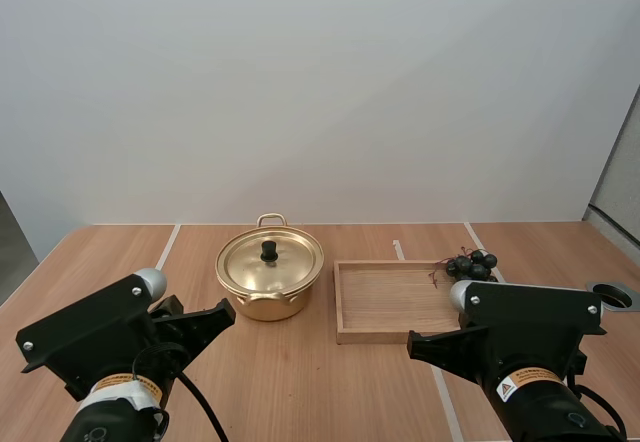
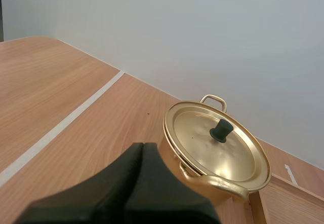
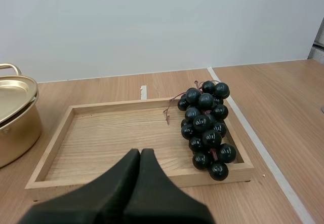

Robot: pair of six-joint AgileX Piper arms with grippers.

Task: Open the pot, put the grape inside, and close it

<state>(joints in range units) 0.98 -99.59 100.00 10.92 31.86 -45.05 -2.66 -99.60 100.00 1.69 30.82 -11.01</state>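
Our left end effector and right end effector were closed empty, so we judged the left should open, centre on the lid knob, then lift straight up.

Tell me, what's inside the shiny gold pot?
The lid is on the pot, black knob on top, so its inside is hidden. The grapes lie on the wooden tray.
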